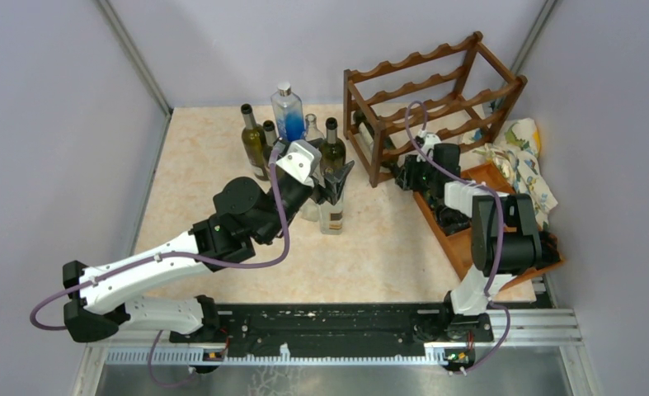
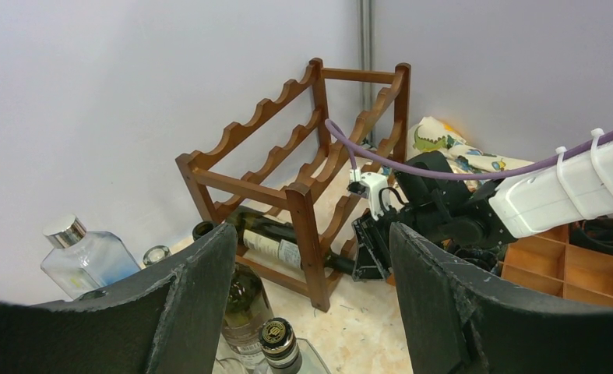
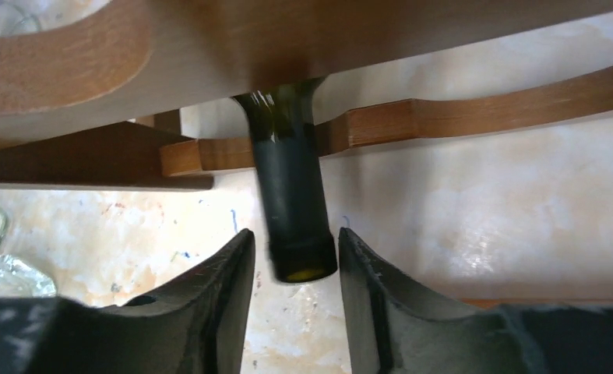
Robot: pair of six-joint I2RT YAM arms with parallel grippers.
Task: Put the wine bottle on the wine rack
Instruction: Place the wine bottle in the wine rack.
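The dark reddish-brown wine rack (image 1: 436, 107) (image 2: 303, 195) stands at the back right of the table. A dark green wine bottle (image 2: 268, 241) (image 3: 291, 195) lies on its lowest tier, neck sticking out past the scalloped rail (image 3: 459, 117). My right gripper (image 1: 403, 175) (image 3: 295, 232) is at the neck's mouth. Its jaws flank the neck with a small gap on each side, so it is open. My left gripper (image 1: 335, 177) (image 2: 312, 230) hangs wide open above a group of upright bottles, holding nothing.
Several upright bottles (image 1: 255, 140) and a blue-tinted clear bottle (image 1: 288, 111) stand left of the rack. A capped bottle (image 2: 280, 339) is right below my left fingers. A flat wooden compartment tray (image 1: 463, 247) and a patterned cloth (image 1: 523, 157) lie at the right.
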